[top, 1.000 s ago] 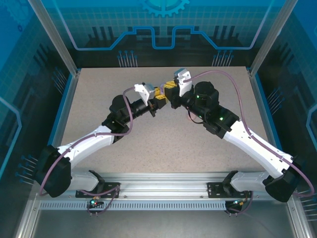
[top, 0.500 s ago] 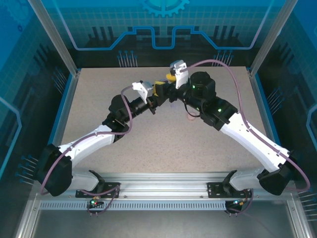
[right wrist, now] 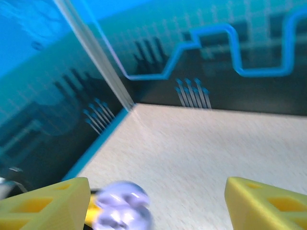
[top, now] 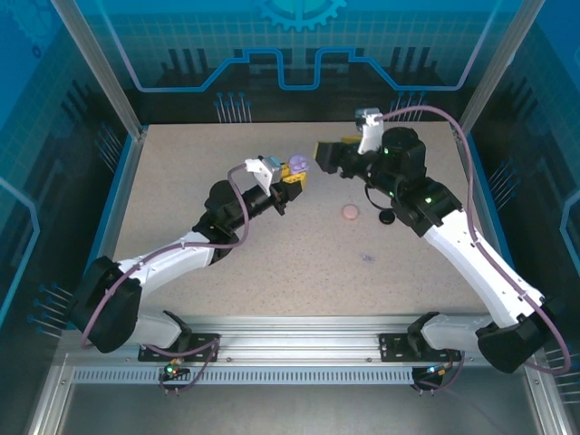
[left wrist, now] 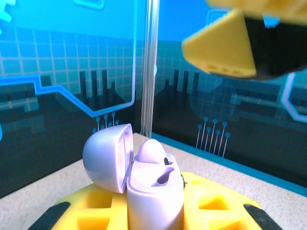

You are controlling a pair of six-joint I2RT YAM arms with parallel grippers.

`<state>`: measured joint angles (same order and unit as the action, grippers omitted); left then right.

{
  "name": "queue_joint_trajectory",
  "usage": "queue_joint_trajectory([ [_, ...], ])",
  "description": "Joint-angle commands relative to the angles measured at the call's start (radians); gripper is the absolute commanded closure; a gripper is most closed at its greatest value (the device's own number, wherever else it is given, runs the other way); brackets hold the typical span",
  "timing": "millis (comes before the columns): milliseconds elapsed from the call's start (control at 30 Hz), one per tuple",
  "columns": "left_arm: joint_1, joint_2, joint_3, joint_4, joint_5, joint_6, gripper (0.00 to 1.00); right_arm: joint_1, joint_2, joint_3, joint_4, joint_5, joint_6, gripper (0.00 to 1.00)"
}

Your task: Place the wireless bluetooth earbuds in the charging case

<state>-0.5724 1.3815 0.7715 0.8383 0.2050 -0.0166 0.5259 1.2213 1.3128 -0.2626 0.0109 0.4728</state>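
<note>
Nearest the arm bases, a tiny lilac speck [top: 367, 258] lies on the speckled table [top: 181, 181] (too small to identify). Beyond it sit a pink disc [top: 350, 212] and a black disc [top: 387, 217], near each other. Farther back, the left gripper [top: 292, 174] pinches the lilac charging case [left wrist: 156, 191], its lid open and one lilac earbud [left wrist: 152, 153] seated inside. Just beside it, the right gripper [top: 324, 154] hangs with fingers spread wide, holding nothing.

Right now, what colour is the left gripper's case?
Lilac; the charging case shows best in the left wrist view.
</note>
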Motion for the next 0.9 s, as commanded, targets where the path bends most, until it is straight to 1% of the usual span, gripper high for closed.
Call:
queue_joint_trajectory([
  [0,0.009,0.037,-0.037,0.073,-0.067,0.014,1.0,-0.045,-0.022,-0.095,-0.105,0.02,0.105,0.24],
  [67,0.01,0.065,-0.055,0.093,-0.086,0.017,1.0,-0.07,-0.024,-0.171,-0.156,0.066,0.12,0.24],
  [133,0.01,0.091,-0.062,0.115,-0.094,0.023,1.0,-0.112,-0.012,-0.243,-0.207,0.095,0.17,0.24],
  [200,0.01,0.102,-0.041,0.089,-0.108,0.026,1.0,-0.145,-0.007,-0.318,-0.241,0.127,0.217,0.24],
  [300,0.009,0.129,-0.021,0.077,-0.087,-0.003,1.0,-0.189,-0.006,-0.413,-0.296,0.154,0.303,0.24],
  [333,0.007,0.136,-0.019,0.079,-0.087,-0.017,1.0,-0.206,-0.002,-0.427,-0.331,0.163,0.331,0.23],
  [400,0.004,0.137,-0.026,0.079,-0.096,-0.036,1.0,-0.222,-0.007,-0.472,-0.409,0.221,0.38,0.23],
  [533,0.002,0.118,-0.042,0.074,-0.102,-0.061,1.0,-0.276,-0.071,-0.538,-0.488,0.279,0.45,0.23],
  [667,-0.002,0.124,-0.042,0.077,-0.103,-0.067,1.0,-0.354,-0.103,-0.577,-0.563,0.286,0.499,0.23],
  [767,-0.002,0.136,-0.037,0.086,-0.096,-0.068,1.0,-0.408,-0.105,-0.619,-0.542,0.226,0.501,0.23],
  [867,-0.003,0.146,-0.037,0.098,-0.09,-0.068,1.0,-0.425,-0.084,-0.647,-0.516,0.185,0.504,0.23],
])
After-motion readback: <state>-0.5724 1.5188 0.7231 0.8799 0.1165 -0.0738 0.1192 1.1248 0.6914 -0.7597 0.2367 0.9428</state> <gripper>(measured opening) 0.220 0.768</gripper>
